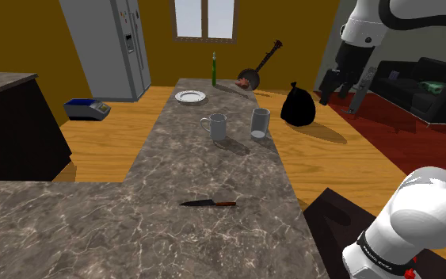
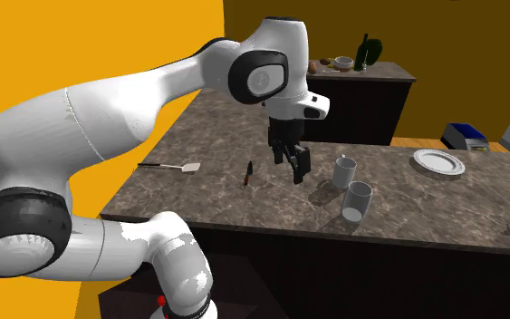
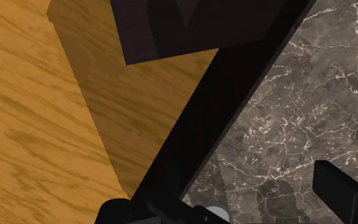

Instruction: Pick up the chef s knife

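Knife (image 1: pixel 207 204) on counter (image 1: pixel 213 166), well apart from mug (image 1: pixel 215 126), glass (image 1: pixel 260 123).

Arm (image 2: pixel 108 118) is raised and bent over, gripper (image 1: pixel 340 103) is pointed down, fingers (image 1: pixel 363 85) are spread apart, nothing's clasped.

We are seeing bare counter (image 1: pixel 213 166) all around the knife (image 1: pixel 207 204), so the way down to it is standing open from above and from every side. The mug (image 1: pixel 215 126) and the glass (image 1: pixel 260 123) are standing well apart from it (the plate (image 1: pixel 190 97) and the bottle (image 1: pixel 213 70) even farther), obstructing nothing.
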### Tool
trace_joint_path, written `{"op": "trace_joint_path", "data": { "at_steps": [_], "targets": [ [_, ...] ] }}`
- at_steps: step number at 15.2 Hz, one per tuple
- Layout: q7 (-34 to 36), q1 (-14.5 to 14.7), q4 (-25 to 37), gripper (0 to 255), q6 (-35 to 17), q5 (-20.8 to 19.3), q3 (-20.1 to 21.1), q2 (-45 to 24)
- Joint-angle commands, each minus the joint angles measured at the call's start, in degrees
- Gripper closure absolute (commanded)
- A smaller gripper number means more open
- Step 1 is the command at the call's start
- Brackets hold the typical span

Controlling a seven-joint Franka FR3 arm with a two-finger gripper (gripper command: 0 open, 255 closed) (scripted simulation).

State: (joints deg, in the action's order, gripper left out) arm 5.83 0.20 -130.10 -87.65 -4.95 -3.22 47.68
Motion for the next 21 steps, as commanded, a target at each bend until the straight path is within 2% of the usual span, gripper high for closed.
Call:
{"op": "trace_joint_path", "data": {
  "at_steps": [1, 11, 21],
  "targets": [
    [0.0, 0.0, 0.0, 0, 0.0, 0.0, 0.0, 0.0],
    [1.23, 5.98, -3.9, 0, -11.48, 5.2, 5.8, -10.11],
    [1.85, 11.54, -3.05, 0, -22.21, 9.08, 11.93, -23.69]
  ]
}}
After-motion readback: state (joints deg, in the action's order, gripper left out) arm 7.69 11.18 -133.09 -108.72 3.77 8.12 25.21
